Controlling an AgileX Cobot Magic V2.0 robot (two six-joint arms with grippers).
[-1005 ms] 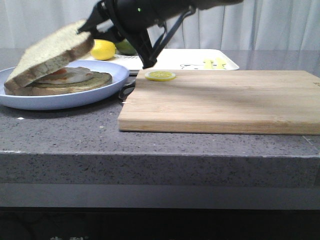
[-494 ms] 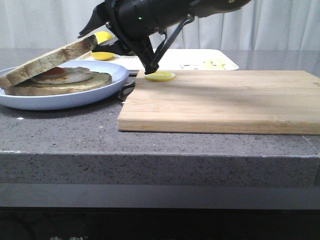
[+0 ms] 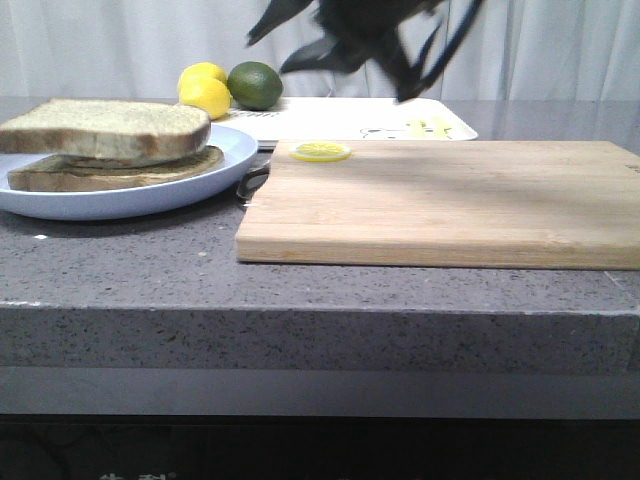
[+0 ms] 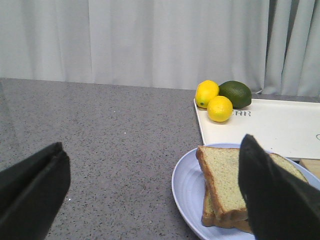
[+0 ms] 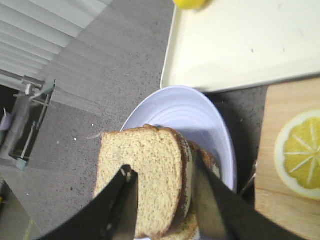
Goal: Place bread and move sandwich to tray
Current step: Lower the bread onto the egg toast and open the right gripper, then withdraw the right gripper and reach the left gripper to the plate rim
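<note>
On the sandwich, the bread.

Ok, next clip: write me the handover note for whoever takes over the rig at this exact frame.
Right hand: open, empty, raised above the bread.
Left hand: open, empty, near the plate.
Bread lies flat on top of the sandwich on the blue plate, at the table's left.
Tray sits behind the cutting board; two lemons and an avocado at its left end.
A lemon slice lies on the board.
Done: bread placed.
Left: move the sandwich to the tray.
</note>
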